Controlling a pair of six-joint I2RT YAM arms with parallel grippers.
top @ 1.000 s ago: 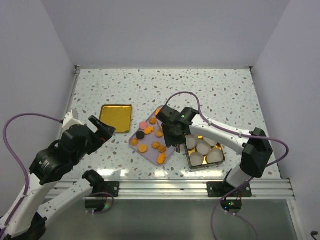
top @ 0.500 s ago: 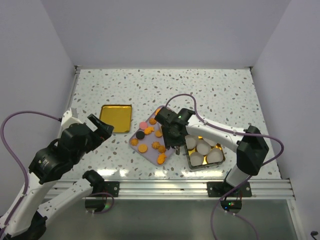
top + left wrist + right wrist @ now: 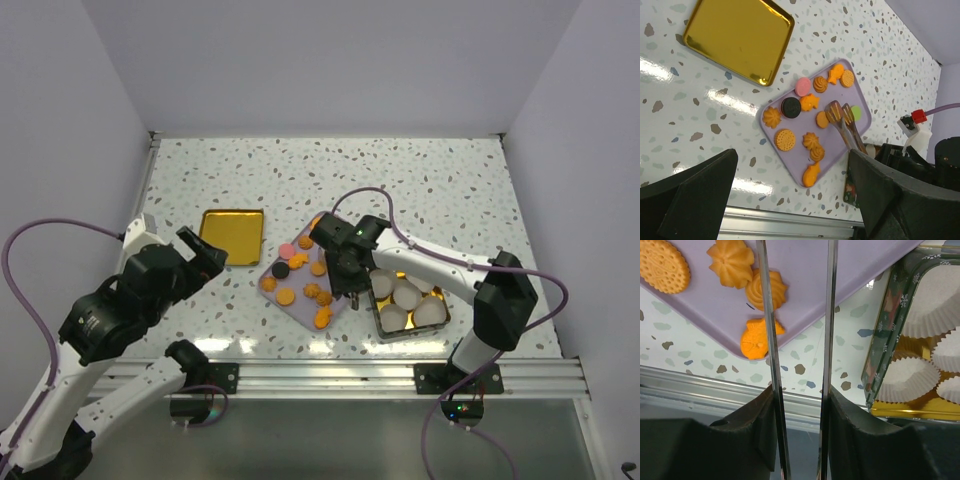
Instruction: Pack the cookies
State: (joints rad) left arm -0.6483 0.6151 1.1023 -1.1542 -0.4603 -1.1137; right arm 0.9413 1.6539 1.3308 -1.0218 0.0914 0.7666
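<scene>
The cookies (image 3: 300, 278) lie spread on a purple tray (image 3: 283, 308): mostly orange, plus a pink one (image 3: 802, 86), a black one (image 3: 790, 107) and a green one (image 3: 856, 111). My right gripper (image 3: 347, 272) is shut on metal tongs (image 3: 842, 122). The tongs' tips sit slightly apart over the tray, between a round orange cookie (image 3: 822, 119) and the green one. In the right wrist view the tongs' blades (image 3: 765, 315) run up from my gripper (image 3: 797, 405) past a fish-shaped cookie (image 3: 756, 337). My left gripper (image 3: 205, 262) is open and empty, raised left of the tray.
A patterned tin (image 3: 384, 322) with several white paper cups (image 3: 408, 297) stands right of the tray; it also shows in the right wrist view (image 3: 885, 335). A gold lid (image 3: 232, 237) lies left of the tray. The table's metal front rail (image 3: 330, 375) is close.
My right gripper with the tongs shifted slightly left over the tray a second ago, then held still. The left arm barely moved.
</scene>
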